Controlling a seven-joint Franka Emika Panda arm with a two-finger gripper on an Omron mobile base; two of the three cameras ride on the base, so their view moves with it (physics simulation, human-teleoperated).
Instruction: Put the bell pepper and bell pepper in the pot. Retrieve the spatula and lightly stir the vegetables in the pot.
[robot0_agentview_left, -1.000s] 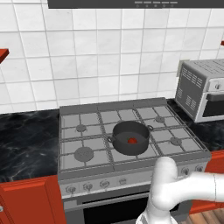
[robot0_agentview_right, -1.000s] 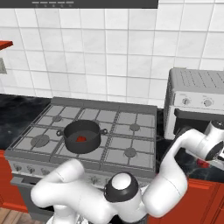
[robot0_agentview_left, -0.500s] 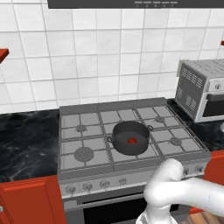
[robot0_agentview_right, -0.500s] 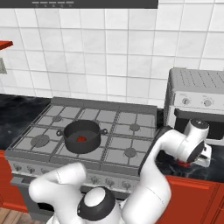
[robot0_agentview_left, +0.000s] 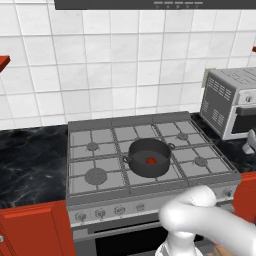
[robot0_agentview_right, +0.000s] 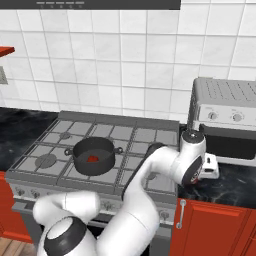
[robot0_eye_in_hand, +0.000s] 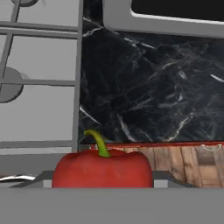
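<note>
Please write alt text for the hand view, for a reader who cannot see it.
A red bell pepper with a curved green stem sits between the gripper's fingers at the bottom of the picture, apparently held. Beyond it lie black marble counter, the grey stove on the left, and the toaster oven's lower edge at the top.

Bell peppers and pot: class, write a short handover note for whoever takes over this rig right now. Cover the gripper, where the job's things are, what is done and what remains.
Gripper: out over the black counter right of the stove, shut on a bell pepper, seen in the hand view.
Pot: on the stove's front middle grate, with one red bell pepper inside.
Done: first pepper in the pot; second one gripped.
Left: carry the held pepper to the pot and release it, then fetch the spatula and stir lightly. I can't make out the spatula.
</note>
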